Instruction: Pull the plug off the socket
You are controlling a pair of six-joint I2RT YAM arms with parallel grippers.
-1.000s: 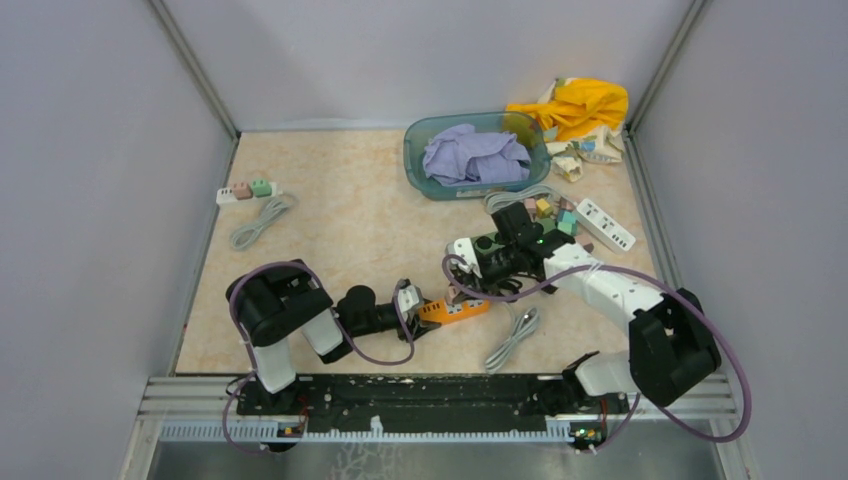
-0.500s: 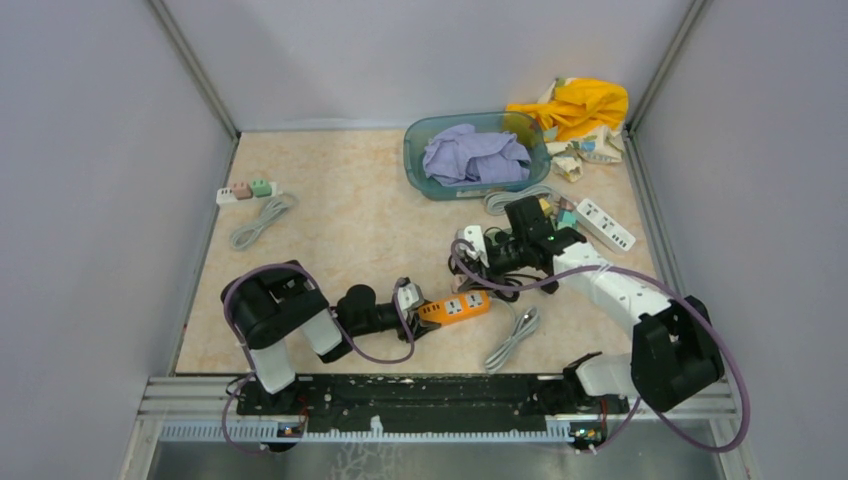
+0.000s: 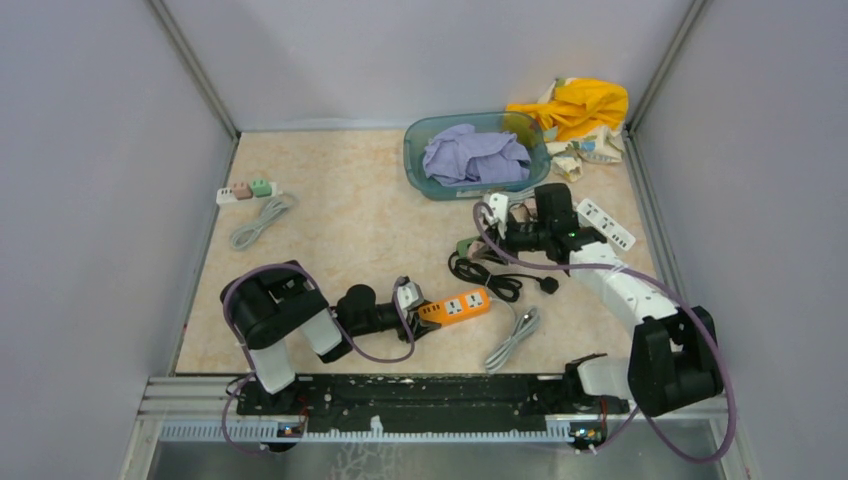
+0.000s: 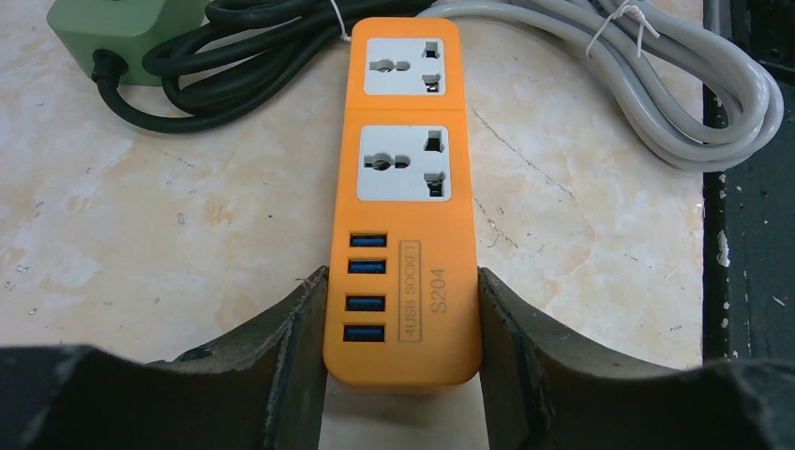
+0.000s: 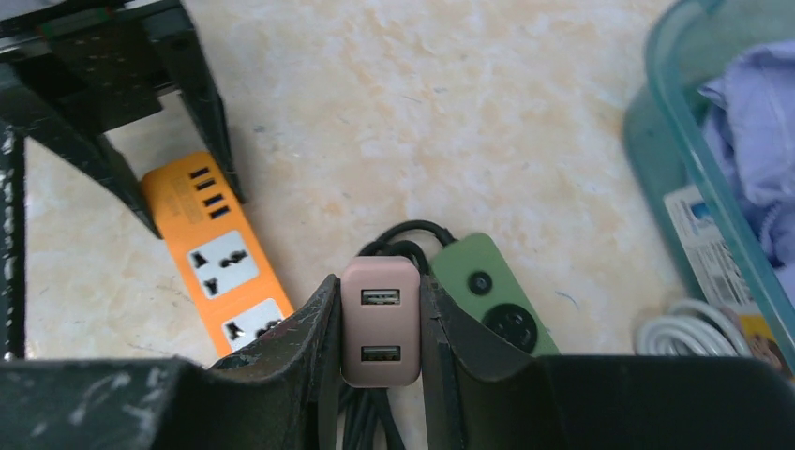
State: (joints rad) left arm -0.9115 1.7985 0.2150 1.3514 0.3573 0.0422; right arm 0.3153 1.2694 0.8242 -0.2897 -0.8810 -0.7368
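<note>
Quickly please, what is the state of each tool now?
Left tool: closed on the orange power strip.
Right tool: closed on the pink USB plug.

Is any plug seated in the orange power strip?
No, the orange power strip shows both sockets empty, and the right tool holds the pink adapter apart from it.

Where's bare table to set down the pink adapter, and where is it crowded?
Free: the broad tabletop between the pastel strip, the teal basin and the orange strip. Crowded: right side, with black cable, white strip and grey cord.
</note>
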